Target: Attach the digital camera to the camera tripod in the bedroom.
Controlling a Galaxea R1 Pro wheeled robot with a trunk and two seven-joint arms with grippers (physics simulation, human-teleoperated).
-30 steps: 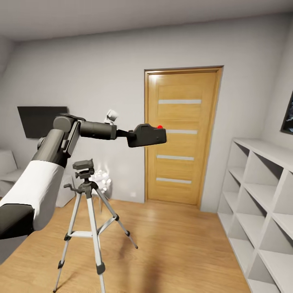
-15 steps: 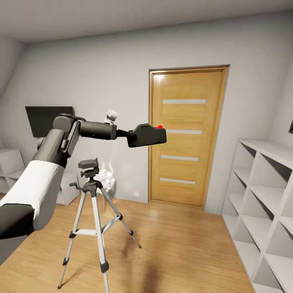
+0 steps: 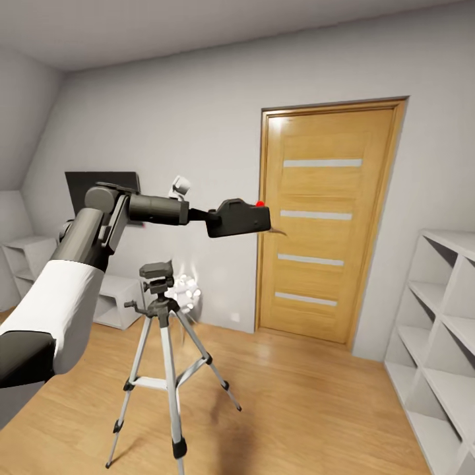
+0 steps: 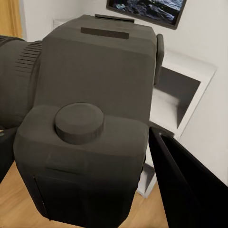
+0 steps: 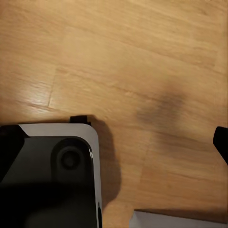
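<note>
Digital camera (image 3: 239, 218) sits high in the left tool (image 3: 218, 221), which pinches its body, red button up, at the end of the outstretched left arm (image 3: 79, 264). In the left wrist view the camera (image 4: 85, 118) looms close, with a dark finger (image 4: 185, 185) beside it. Below and a little to the left stands the camera tripod (image 3: 161, 356), legs spread on the wood floor (image 3: 297, 396), well apart from the camera and with its black head bare. Behind are a wooden door (image 3: 323, 224), a black wall panel (image 3: 99, 188) and low white shelves (image 3: 112, 297); taller white shelving (image 3: 442, 330) lines the right wall. The right wrist view looks down on floorboards (image 5: 142, 71) (whether the right tool is spread or pressed together, I cannot tell).
</note>
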